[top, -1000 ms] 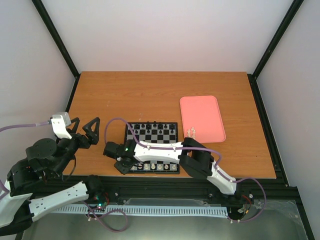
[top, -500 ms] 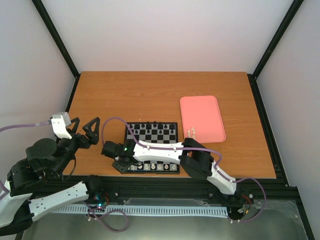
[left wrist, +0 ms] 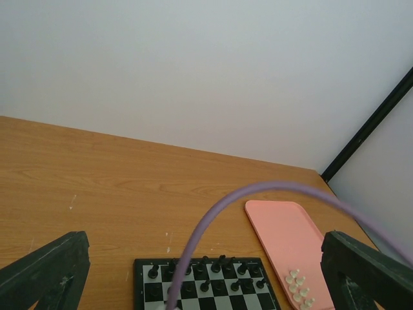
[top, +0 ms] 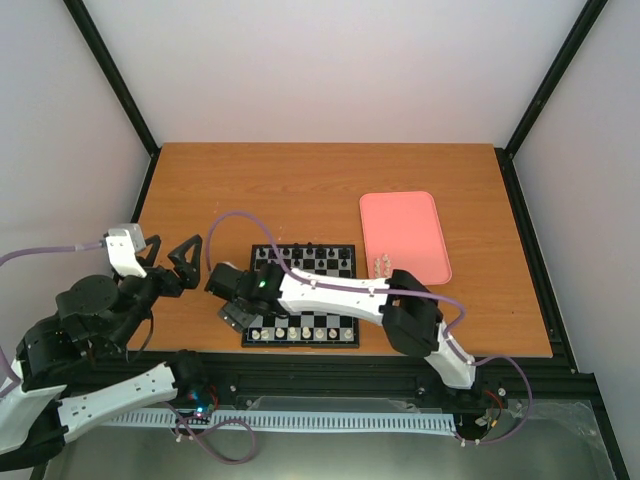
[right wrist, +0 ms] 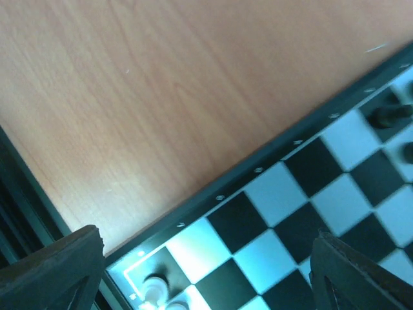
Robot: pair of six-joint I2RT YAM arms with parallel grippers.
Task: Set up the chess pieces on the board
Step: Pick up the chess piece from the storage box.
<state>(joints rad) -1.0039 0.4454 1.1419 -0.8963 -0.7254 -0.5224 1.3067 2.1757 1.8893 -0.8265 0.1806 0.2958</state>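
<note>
Cream-white chess pieces (top: 300, 332) line the near row of the board (top: 330, 316), which lies near the table's (top: 300, 190) near edge. A small cluster waits on the near-left corner of the pink tray (top: 405, 225), just right of the board. Black pieces (top: 310, 252) line the far row, with only a few in the row before it. Bare wood lies open beyond and left of the board. The right gripper (top: 232, 305) hovers over the board's left edge, fingers spread wide and holding nothing. The left gripper (top: 170, 255), well to the left, is also spread and empty. A second earlier the right fingers were nearly closed over the near-left corner, where a white piece now stands.
</note>
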